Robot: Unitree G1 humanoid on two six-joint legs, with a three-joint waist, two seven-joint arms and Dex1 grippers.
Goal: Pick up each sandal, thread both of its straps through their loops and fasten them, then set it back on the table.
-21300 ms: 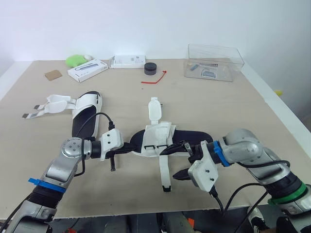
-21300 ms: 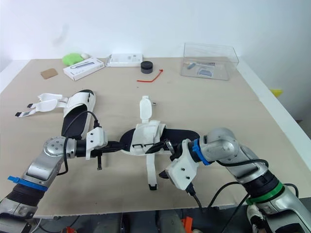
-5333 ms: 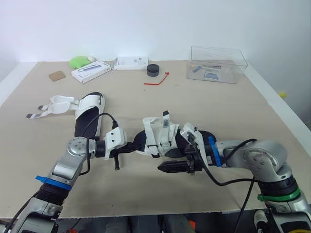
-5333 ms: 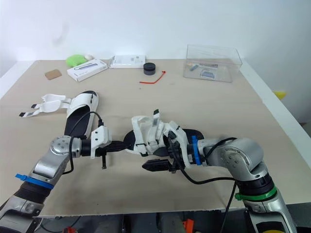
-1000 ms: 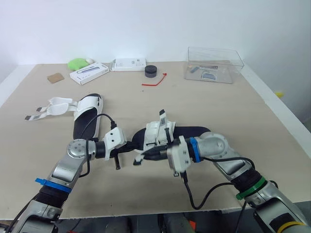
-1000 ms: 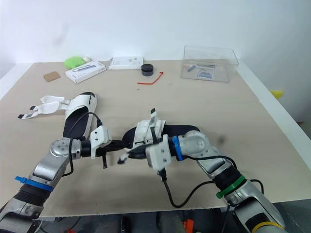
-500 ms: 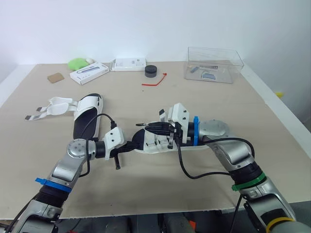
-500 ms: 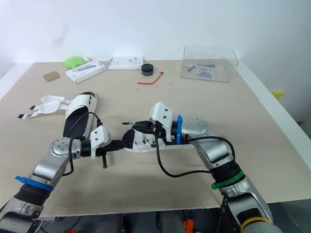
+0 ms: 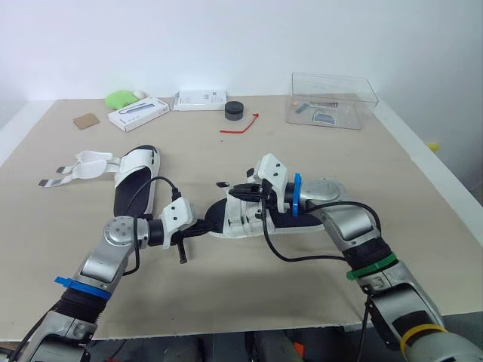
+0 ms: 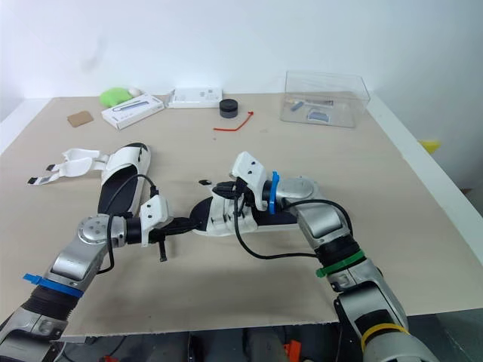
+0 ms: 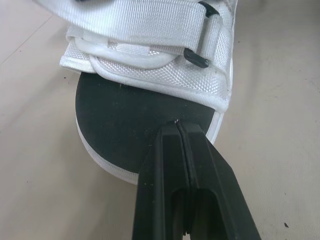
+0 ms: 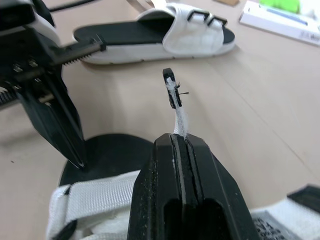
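Left gripper (image 11: 179, 131): shut, tips pressed on toe of near sandal (image 9: 245, 217), mid-table. Right gripper (image 12: 179, 139): clamped on strap end (image 12: 176, 105), seemingly through its loop. Risk: thin pinch slipping, strap springing loose. Far sandal (image 9: 134, 172): unfastened, toward table's left.

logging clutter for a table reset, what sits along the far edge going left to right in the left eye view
brown square pad → long white box → flat white package → black round puck → clear plastic container
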